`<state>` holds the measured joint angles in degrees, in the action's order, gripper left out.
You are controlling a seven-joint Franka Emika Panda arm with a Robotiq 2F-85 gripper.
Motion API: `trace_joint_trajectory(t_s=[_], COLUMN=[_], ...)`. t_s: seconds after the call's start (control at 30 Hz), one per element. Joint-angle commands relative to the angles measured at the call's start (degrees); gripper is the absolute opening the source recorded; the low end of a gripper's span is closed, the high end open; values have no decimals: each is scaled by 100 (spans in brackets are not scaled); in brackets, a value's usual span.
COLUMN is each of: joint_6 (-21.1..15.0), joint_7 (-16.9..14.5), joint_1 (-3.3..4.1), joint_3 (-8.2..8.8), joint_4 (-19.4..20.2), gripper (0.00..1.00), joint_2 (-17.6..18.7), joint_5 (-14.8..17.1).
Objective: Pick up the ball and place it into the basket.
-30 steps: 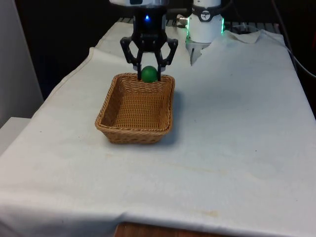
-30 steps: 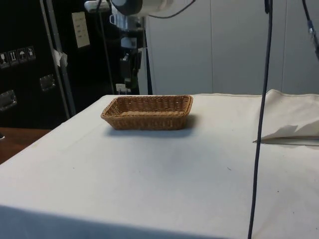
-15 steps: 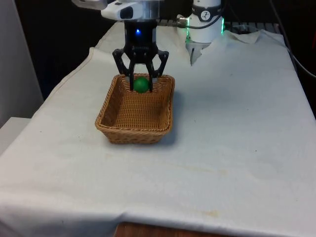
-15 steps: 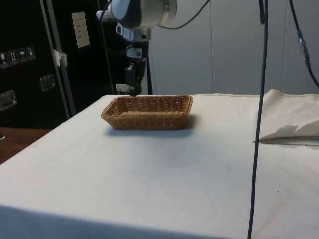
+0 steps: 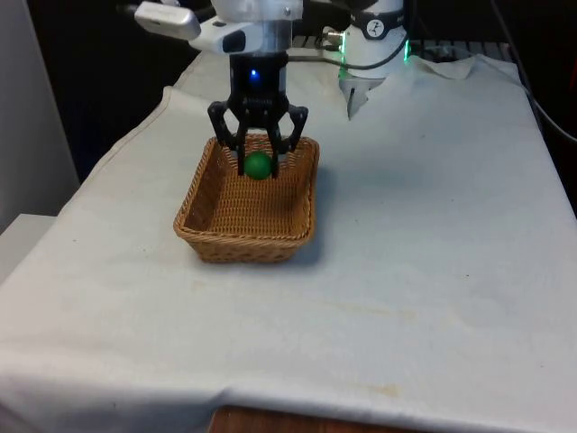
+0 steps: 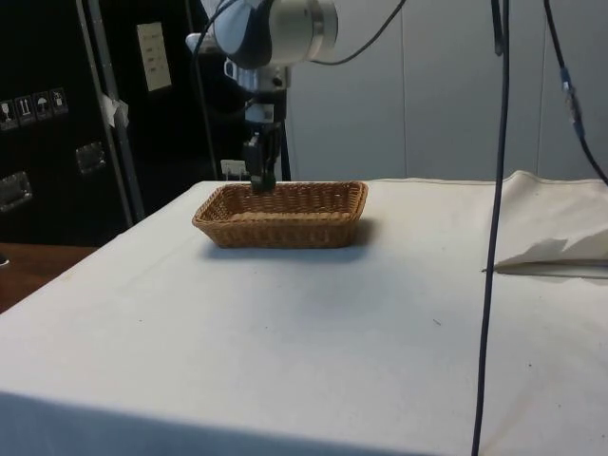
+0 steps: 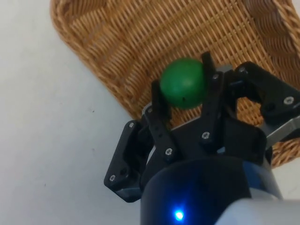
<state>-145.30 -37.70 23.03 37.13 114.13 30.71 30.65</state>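
- The gripper (image 7: 183, 96) has its two black fingers (image 7: 212, 93) pinched on a green ball (image 7: 183, 87), one on each side of it.
- Right behind the ball is the woven floor of a brown wicker basket (image 7: 140, 42), so the ball is hanging over the inside.
- One rounded basket corner is in view, with its rim running past the gripper body.
- White cloth (image 7: 51, 140) lies beside the basket.

We count one green ball (image 5: 259, 165), one wicker basket (image 5: 216, 236), and one claw (image 5: 258, 168).
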Motion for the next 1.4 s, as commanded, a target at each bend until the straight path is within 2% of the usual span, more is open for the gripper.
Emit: trace_joint_trajectory(t_s=[0.0, 0.03, 0.07, 0.1, 0.27, 0.3, 0.33, 0.37, 0.57, 0.6, 0.63, 0.83, 0.9, 0.93, 0.97, 1.13, 1.17, 1.2, 1.23, 1.27, 1.37], joint_6=[-103, -120, -40, -132, -201, -206, -132, -218, -223, -183, -218, -183, -178, -178, -172, -166, -160, -160, -160, -160, -160], joint_7=[-52, -57, 0, -63, -103, -103, -34, -103, -120, -57, -126, -115, -74, -109, -109, -103, -103, -103, -74, -103, -103], joint_1=[-40, -40, 0, -40, -57, -57, 0, -57, -57, 0, -57, -29, 0, -29, -23, -23, -23, -23, 0, -23, -23], joint_3=[-69, -74, -11, -80, -126, -132, -52, -138, -160, -86, -155, -126, -86, -126, -120, -120, -120, -120, -86, -115, -115], joint_4=[-6, -11, 0, -11, -34, -40, -17, -46, -120, -97, -138, -160, -155, -155, -155, -149, -149, -149, -155, -149, -149], gripper=[0, 0, 0, 0, 0, 0, 0, 0, 0, 0, 0, 0, 14, 14, 26, 70, 87, 96, 100, 100, 100], joint_2=[74, 115, 86, 149, 361, 395, 367, 430, 653, 653, 682, 745, 762, 739, 739, 739, 739, 739, 762, 739, 739], joint_5=[97, 120, 40, 138, 264, 275, 189, 286, 424, 355, 441, 458, 413, 453, 453, 447, 447, 447, 413, 447, 447])
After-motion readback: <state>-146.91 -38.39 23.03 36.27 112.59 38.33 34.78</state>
